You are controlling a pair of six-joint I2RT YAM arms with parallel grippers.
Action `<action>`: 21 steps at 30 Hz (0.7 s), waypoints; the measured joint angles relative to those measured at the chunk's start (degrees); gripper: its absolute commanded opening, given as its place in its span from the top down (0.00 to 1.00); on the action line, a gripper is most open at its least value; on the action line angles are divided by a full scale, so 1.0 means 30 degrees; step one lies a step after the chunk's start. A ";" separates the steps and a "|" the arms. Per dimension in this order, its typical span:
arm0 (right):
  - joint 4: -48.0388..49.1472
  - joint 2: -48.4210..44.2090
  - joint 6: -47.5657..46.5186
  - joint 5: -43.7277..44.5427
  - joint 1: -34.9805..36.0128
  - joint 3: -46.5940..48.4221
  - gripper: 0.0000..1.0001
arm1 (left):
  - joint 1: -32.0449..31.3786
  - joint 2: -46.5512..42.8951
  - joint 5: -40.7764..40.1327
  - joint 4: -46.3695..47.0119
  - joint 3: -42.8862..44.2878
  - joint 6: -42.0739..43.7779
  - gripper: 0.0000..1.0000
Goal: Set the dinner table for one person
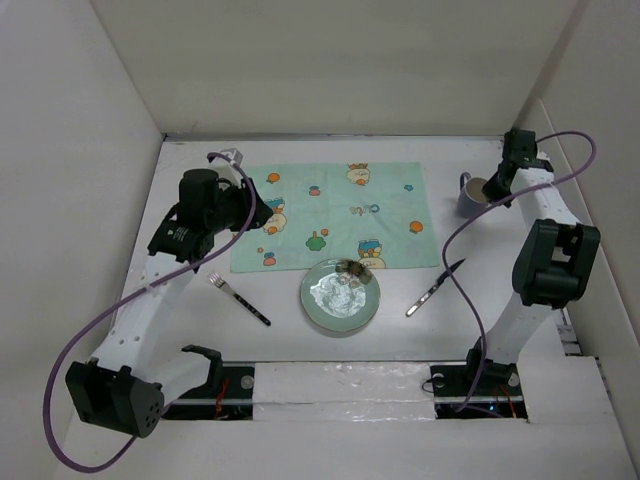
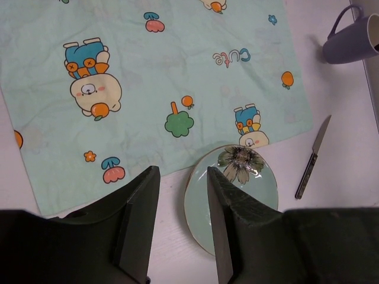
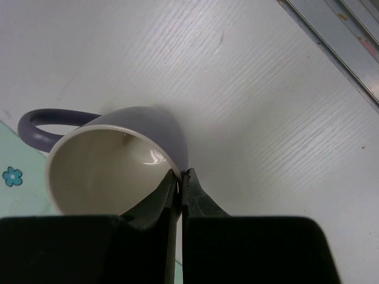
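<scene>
Dinner table (image 1: 400,340): big matte white top, plain, lying under everything. Mint cartoon placemat (image 1: 330,215) sits centre-far. Green plate (image 1: 308,298) overlaps its near edge, flower-like thing at the far rim. Purple mug (image 1: 470,198) far right, cream inside. Right gripper (image 3: 179,177) clenched on its rim. Left gripper (image 2: 180,201) released.

- White table (image 1: 250,342).
- Mint-green placemat (image 1: 330,215), printed with cartoon bears, fruit and flowers.
- Pale green plate (image 1: 312,310) at the placemat's near edge, with a dark flower print.
- Purple mug (image 1: 470,197) right of the placemat, cream inside.
- Black-handled silver fork (image 1: 238,298) and knife (image 1: 435,289).
</scene>
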 measured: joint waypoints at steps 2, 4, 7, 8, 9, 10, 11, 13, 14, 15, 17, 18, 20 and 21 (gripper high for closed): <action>-0.0415 -0.0044 -0.0175 0.0029 0.0525 0.0787 1.00 | 0.0000 0.0219 0.0007 -0.0044 0.0087 0.0000 0.65; -0.0940 -0.0036 -0.0335 0.0044 0.1253 0.2091 1.00 | 0.0000 0.0474 0.0015 -0.0058 0.0211 0.0000 0.64; -0.1938 0.0474 -0.0641 0.0029 0.2608 0.5486 1.00 | 0.0000 0.0765 0.0015 -0.0175 0.0357 0.0000 0.63; -0.2178 0.0882 -0.0743 0.0000 0.3104 0.6914 1.00 | 0.0000 0.0816 0.0015 -0.0182 0.0364 0.0000 0.63; -0.2251 0.1341 -0.0860 -0.0007 0.3577 0.8233 1.00 | 0.0000 0.0823 0.0015 -0.0255 0.0364 0.0000 0.63; -0.2280 0.1821 -0.0933 0.0007 0.4000 0.9413 1.00 | 0.0000 0.0823 0.0015 -0.0350 0.0364 0.0000 0.63; -0.2368 0.2317 -0.0998 0.0000 0.4422 1.0528 1.00 | 0.0000 0.0816 0.0015 -0.0430 0.0364 0.0000 0.63; -0.2688 0.3490 -0.1129 -0.0015 0.5202 1.2466 1.00 | 0.0000 0.0816 0.0007 -0.0525 0.0364 0.0000 0.63; -0.2994 0.4073 -0.1188 -0.0007 0.5530 1.3238 1.00 | 0.0000 0.0816 -0.0007 -0.0583 0.0364 0.0000 0.63; -0.3308 0.4728 -0.1253 -0.0007 0.5836 1.3959 1.00 | 0.0000 0.0816 -0.0022 -0.0619 0.0364 0.0000 0.63; -0.4000 0.5909 -0.1392 0.0036 0.6302 1.5081 1.00 | 0.0000 0.0816 -0.0109 -0.0663 0.0364 0.0007 0.63; -0.4401 0.6492 -0.1435 0.0044 0.6506 1.5569 1.00 | 0.0000 0.0816 -0.0153 -0.0729 0.0364 0.0007 0.63; -0.5093 0.7592 -0.1537 0.0058 0.6768 1.6262 1.00 | 0.0000 0.0816 -0.0211 -0.0787 0.0364 0.0015 0.62; -0.5333 0.7985 -0.1574 0.0058 0.6863 1.6444 1.00 | 0.0000 0.0816 -0.0233 -0.0816 0.0364 0.0015 0.63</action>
